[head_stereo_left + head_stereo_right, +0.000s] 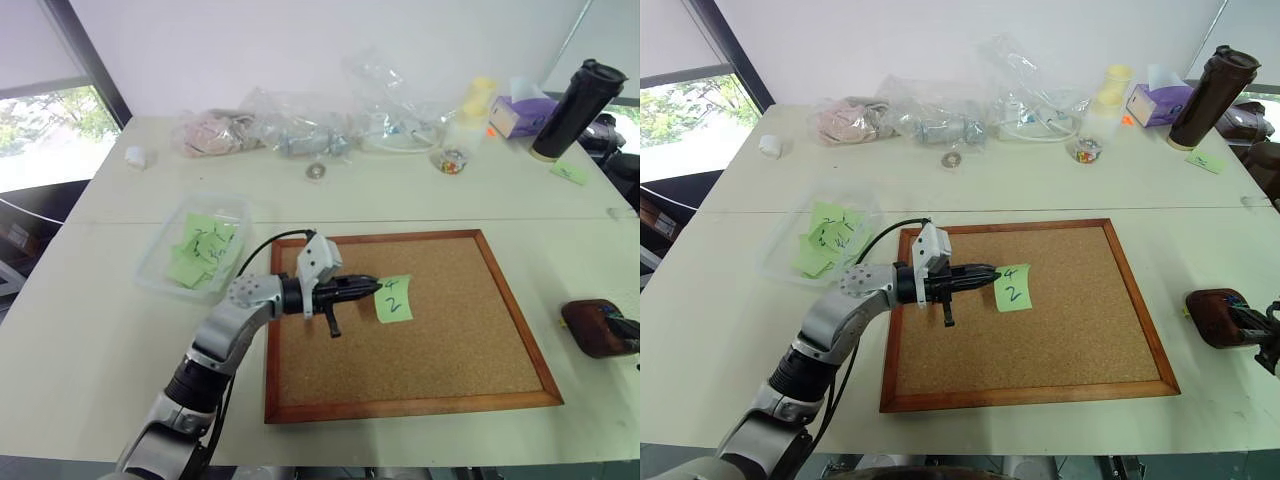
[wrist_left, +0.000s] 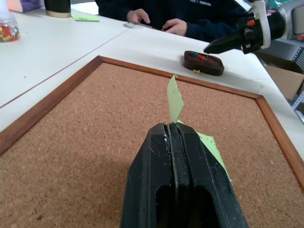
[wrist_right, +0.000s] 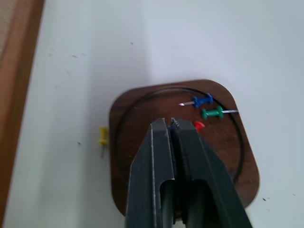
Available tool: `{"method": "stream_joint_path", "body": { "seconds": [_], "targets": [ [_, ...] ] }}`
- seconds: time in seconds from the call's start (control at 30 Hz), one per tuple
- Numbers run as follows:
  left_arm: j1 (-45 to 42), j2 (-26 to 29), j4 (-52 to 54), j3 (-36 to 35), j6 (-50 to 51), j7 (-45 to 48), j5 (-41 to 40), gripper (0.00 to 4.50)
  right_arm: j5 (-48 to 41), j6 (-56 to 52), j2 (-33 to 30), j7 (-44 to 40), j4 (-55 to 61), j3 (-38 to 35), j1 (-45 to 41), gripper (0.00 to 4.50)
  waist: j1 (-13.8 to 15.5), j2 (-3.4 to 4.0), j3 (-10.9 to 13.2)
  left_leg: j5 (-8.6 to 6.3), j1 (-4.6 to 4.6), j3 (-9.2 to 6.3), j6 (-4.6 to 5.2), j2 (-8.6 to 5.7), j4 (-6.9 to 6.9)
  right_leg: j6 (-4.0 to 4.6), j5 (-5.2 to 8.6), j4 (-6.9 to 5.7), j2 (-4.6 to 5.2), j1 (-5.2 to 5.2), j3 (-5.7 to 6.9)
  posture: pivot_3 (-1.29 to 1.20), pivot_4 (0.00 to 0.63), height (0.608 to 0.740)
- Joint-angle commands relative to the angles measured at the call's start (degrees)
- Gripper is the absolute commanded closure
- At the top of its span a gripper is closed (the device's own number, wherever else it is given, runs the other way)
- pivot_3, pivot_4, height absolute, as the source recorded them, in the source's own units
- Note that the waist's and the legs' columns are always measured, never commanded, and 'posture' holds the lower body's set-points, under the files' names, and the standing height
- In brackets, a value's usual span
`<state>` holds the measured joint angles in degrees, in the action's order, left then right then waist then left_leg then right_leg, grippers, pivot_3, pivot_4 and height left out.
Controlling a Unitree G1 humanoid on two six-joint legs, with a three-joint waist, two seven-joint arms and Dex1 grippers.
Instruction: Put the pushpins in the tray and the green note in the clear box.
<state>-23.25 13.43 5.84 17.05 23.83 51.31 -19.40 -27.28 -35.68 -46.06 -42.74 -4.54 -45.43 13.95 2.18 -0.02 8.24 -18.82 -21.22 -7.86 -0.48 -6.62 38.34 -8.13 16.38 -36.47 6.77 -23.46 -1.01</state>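
My left gripper [image 1: 372,286] is shut on the green note [image 1: 393,298], marked "4" over "2", and holds it by its edge just above the cork board [image 1: 420,350]. In the left wrist view the note [image 2: 175,97] stands up from between the closed fingertips. The clear box [image 1: 150,268] lies to the board's left with several green slips in it. At the far right, my right gripper [image 3: 171,124] hangs over the dark brown tray [image 3: 137,109], fingers together. Blue [image 3: 203,100], green [image 3: 212,113] and red [image 3: 198,125] pushpins lie in the tray. A yellow pushpin [image 3: 102,137] lies on the table beside it.
Clear plastic bags [image 1: 300,125] and a small tape roll [image 1: 316,171] lie along the table's back. A jar of pins [image 1: 452,160], a tissue box [image 1: 520,112] and a black tumbler [image 1: 575,100] stand at the back right. A person's hands [image 2: 161,21] rest at the table's right side.
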Motion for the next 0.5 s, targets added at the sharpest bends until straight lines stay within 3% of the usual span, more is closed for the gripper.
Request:
{"method": "stream_joint_path", "body": {
  "seconds": [0.03,0.2,0.5],
  "targets": [
    [-0.06,0.13,2.5,-0.39,0.17,-0.19,-0.84,4.5,-0.1,1.48,-0.64,-0.65,-0.04,-0.56,0.42,2.7,0.08,0.01,-0.01,0.0,0.0,0.0,0.0,0.0,0.0,0.0,0.0,0.0,0.0,0.0,0.0,0.0,0.15,0.73],
    [-0.02,0.27,2.55,-0.51,0.19,-0.24,-0.91,4.5,-0.74,1.34,-0.62,-1.32,0.46,-1.01,0.99,0.11,0.07,0.01,-0.01,0.0,-0.01,0.0,0.0,-0.01,0.0,0.0,0.0,0.0,0.0,0.01,0.0,0.0,0.15,0.73],
    [-0.13,-0.04,2.42,-0.35,0.13,-0.23,-0.94,4.5,-4.29,-1.52,-0.37,-1.55,2.48,-3.1,1.18,0.01,0.04,0.03,-0.02,0.0,0.0,0.0,0.0,0.0,0.0,0.0,0.0,0.0,0.0,0.01,0.0,0.0,0.15,0.73]
  ]
}}
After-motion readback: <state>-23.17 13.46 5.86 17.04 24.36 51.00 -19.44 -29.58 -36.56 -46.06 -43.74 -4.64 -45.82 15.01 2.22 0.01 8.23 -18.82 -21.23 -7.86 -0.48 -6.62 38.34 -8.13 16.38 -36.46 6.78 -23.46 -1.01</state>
